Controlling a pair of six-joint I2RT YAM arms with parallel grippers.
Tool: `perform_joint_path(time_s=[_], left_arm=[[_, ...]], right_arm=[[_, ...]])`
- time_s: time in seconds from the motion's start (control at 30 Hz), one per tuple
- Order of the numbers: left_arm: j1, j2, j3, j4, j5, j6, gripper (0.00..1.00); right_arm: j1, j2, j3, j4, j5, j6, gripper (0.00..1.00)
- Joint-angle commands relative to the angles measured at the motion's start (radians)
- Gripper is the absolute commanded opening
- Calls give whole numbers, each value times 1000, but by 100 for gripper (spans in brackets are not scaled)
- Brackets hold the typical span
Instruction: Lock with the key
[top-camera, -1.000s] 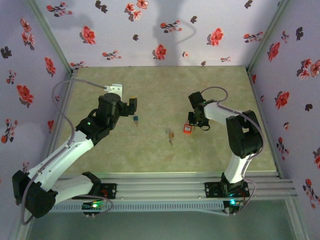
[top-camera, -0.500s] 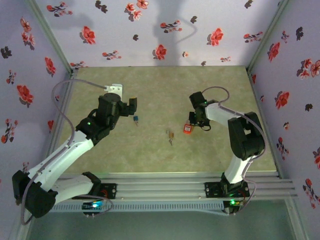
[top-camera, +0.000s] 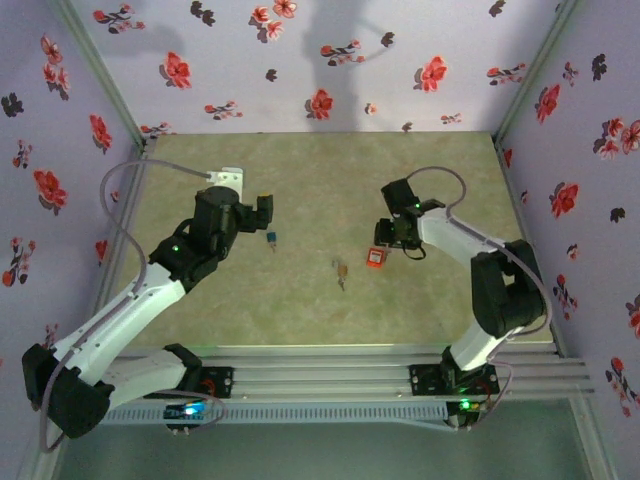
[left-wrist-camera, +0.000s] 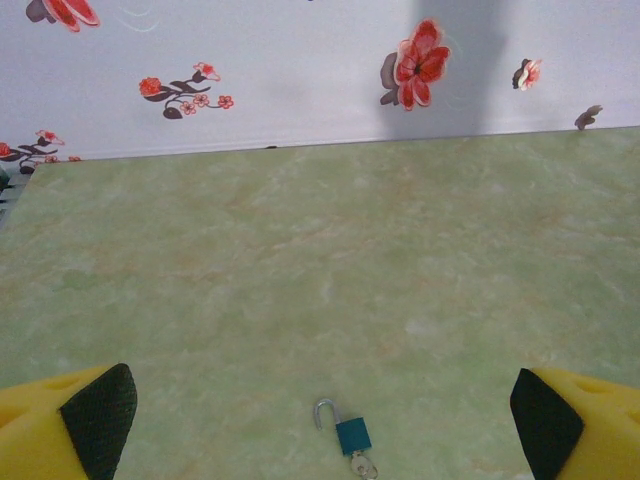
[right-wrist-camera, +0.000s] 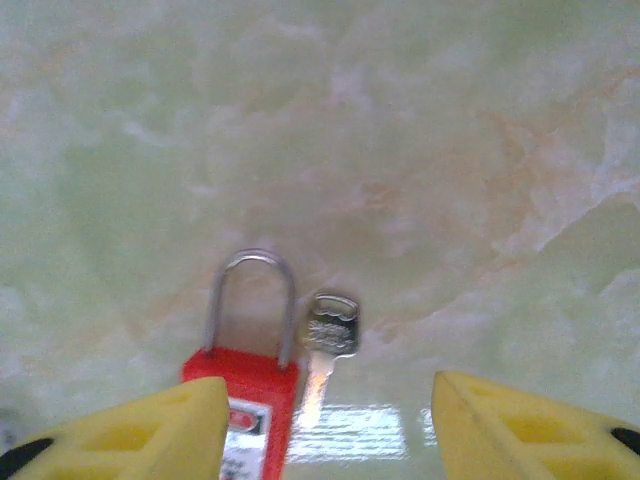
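Observation:
A red padlock (right-wrist-camera: 248, 405) lies on the table with its shackle closed, and a loose silver key (right-wrist-camera: 328, 338) lies just to its right. My right gripper (right-wrist-camera: 330, 430) is open, its yellow fingers (right-wrist-camera: 130, 435) straddling both without touching the key. From above, the right gripper (top-camera: 393, 235) hovers just behind the red padlock (top-camera: 375, 258). A small blue padlock (left-wrist-camera: 352, 436) with its shackle open and a key (left-wrist-camera: 364, 465) in its base lies below my left gripper (left-wrist-camera: 322, 422), which is wide open. In the top view the left gripper (top-camera: 262, 212) sits just behind the blue padlock (top-camera: 271, 239).
A small brownish lock with a key (top-camera: 341, 272) lies between the two padlocks, nearer the front. Flowered walls (top-camera: 320, 60) enclose the green marbled table (top-camera: 320, 170) on three sides. The metal rail (top-camera: 330, 375) with the arm bases runs along the near edge.
My right gripper has gone from nearly shut to open, and its elbow has swung to the right. The red padlock and the left arm have stayed put.

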Motion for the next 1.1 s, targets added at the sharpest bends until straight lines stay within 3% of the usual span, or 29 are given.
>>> perform_joint_path(time_s=[0.0, 0.13, 0.27, 0.6, 1.07], left_arm=[[5, -29, -8, 34, -35, 8, 100], [5, -35, -9, 35, -40, 11, 100], [5, -38, -9, 35, -43, 14, 100], [5, -42, -11, 38, -47, 15, 100], [5, -44, -14, 41, -51, 15, 100]], right_arm=[[37, -43, -29, -24, 8, -2, 67], [94, -66, -45, -33, 23, 10, 80], [159, -92, -53, -47, 51, 41, 99], [320, -101, -55, -44, 95, 152, 99], [442, -5, -21, -34, 150, 272, 99]])
